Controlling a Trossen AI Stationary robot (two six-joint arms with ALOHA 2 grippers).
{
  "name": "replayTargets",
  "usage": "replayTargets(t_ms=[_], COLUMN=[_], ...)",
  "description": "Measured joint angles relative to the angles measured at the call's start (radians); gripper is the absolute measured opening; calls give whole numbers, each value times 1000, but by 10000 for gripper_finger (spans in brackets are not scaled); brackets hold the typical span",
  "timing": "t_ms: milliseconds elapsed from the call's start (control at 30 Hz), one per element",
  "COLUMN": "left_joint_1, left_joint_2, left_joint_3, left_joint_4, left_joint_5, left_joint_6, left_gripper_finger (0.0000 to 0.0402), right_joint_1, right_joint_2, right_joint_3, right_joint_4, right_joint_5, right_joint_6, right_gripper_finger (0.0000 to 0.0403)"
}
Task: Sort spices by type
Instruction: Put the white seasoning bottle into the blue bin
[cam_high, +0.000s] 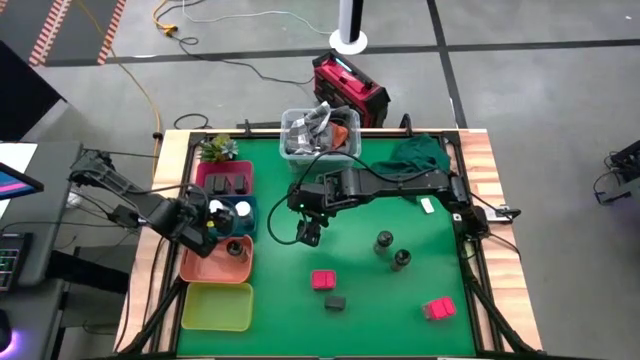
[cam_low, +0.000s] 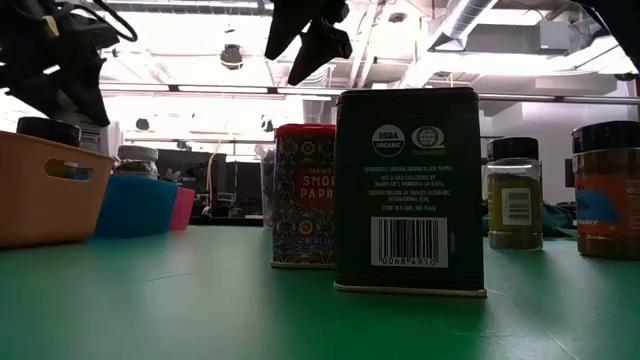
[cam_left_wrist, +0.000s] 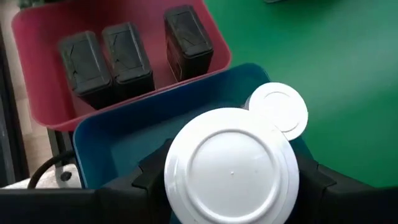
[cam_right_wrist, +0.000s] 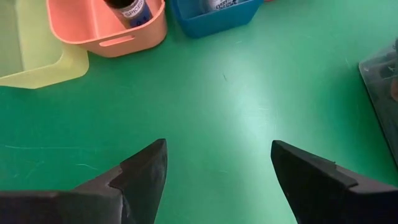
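Your left gripper (cam_left_wrist: 230, 186) is clamped on a white-topped jar (cam_left_wrist: 231, 167), its fingers pressed to the lid's two sides. It hangs over the blue tray (cam_left_wrist: 124, 134), where another white-lidded jar (cam_left_wrist: 278, 109) already stands, so this looks like a drop with its own kind. Black boxes (cam_left_wrist: 127, 56) fill the red tray (cam_left_wrist: 37, 99) at upper left. Your right gripper (cam_high: 309, 232) waits mid-frame over bare mat, jaws wide and empty. Unsorted jars (cam_high: 392, 250) and pink boxes (cam_high: 323, 279) stand lower right.

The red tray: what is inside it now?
The red tray holds three black boxes, upright, side by side along its near wall. Their lower parts and part of the tray floor are hidden behind the tray's near wall.
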Motion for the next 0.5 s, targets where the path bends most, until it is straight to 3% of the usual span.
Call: replayTargets(t_ms=[233, 500], left_joint_1=[0, 0], left_joint_2=[27, 60], left_joint_3=[0, 0], left_joint_4=[27, 55], left_joint_5=[13, 27], left_joint_6=[1, 278], left_gripper_finger=[205, 206], right_joint_1=[0, 2], right_joint_2=[0, 0], right_joint_3=[0, 0], right_joint_4=[1, 1], right_joint_5=[0, 0], right_joint_6=[6, 1], right_gripper_finger=[311, 311])
